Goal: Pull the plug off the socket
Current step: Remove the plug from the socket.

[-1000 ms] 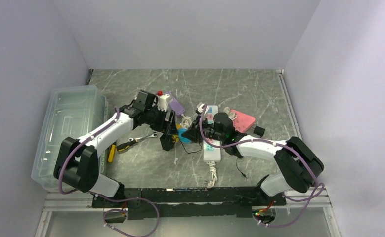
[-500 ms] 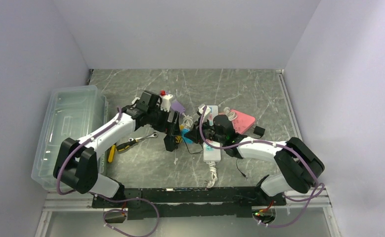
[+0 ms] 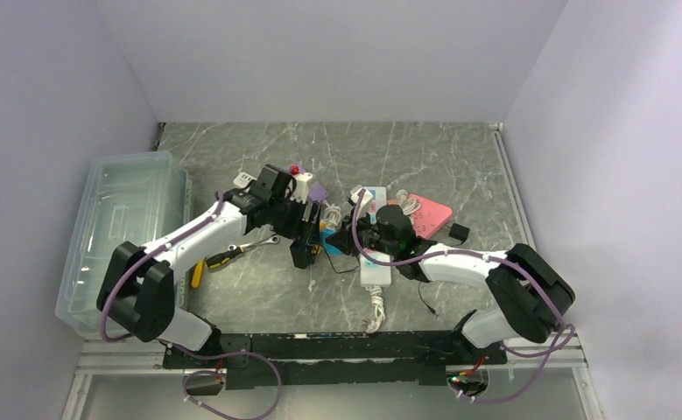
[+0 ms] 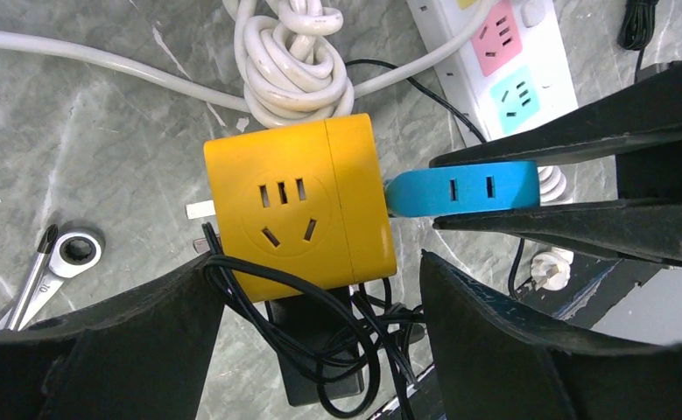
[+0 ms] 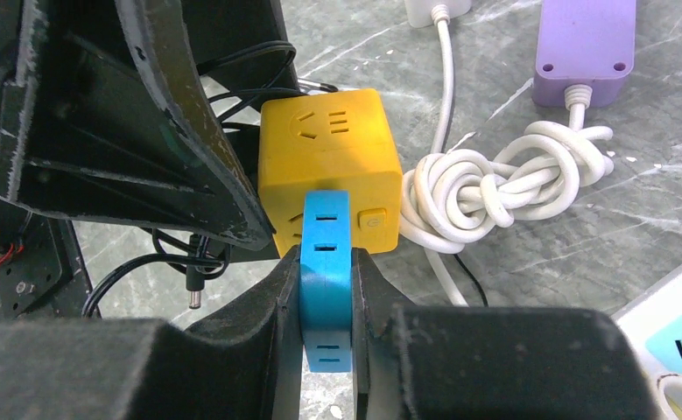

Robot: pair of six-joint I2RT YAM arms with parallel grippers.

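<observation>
Nearest the bases: white power strip (image 4: 503, 61), its sockets free, not part of the job.

Right gripper (image 5: 326, 262) is clamped hard on the blue plug (image 5: 326, 229), one finger on each flat side. Grip looks square and centred.

The plug is fully seated in the side face of the yellow cube socket (image 5: 328, 144), which hangs from it off the table. No gap shows at the joint in either wrist view, so the pull is not yet done.

Left gripper (image 4: 318, 289) is spread wide and straddles the cube, one finger on each side. Can't tell whether either pad touches it. It doesn't look clamped, so the cube looks unbraced.

A black cord (image 4: 337, 324) is tangled under the cube and may drag.

Beyond the cube: knotted white cable coil (image 5: 495, 179) just beside it, then the purple adapter (image 5: 587, 39).

Status, my read: the grasp is done. Left to do: close the left gripper on the cube, then draw the plug straight out along its prongs. Without a brace the cube will likely just follow the plug.
</observation>
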